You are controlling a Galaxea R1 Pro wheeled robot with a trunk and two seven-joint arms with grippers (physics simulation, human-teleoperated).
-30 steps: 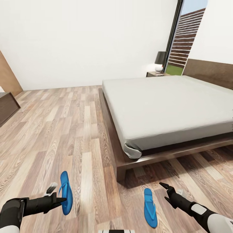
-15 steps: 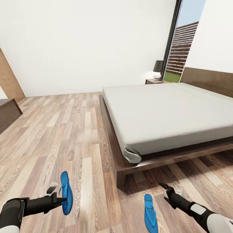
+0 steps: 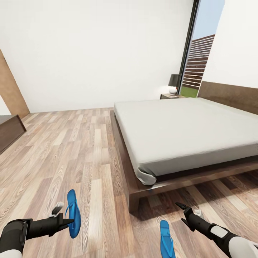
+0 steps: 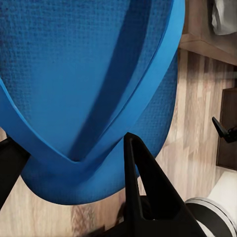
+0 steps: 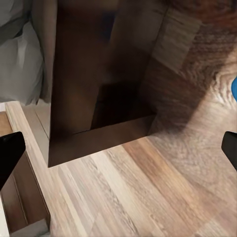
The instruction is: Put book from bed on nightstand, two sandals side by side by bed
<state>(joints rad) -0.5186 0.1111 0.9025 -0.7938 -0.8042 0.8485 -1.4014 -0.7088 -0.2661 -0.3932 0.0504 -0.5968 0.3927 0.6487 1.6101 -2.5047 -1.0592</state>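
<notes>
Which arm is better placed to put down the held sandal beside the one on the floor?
Left, probably. The left gripper already grips one sandal; the right gripper is empty, jaws open, beside the other sandal near the bed.

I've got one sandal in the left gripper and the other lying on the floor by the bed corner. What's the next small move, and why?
Probably carry the held sandal in the left gripper across toward the sandal on the floor, then lower it alongside. The two lie well apart, and the floor one already sits near the bed corner. The right gripper hangs open and empty beside that spot, so watch for crowding.
</notes>
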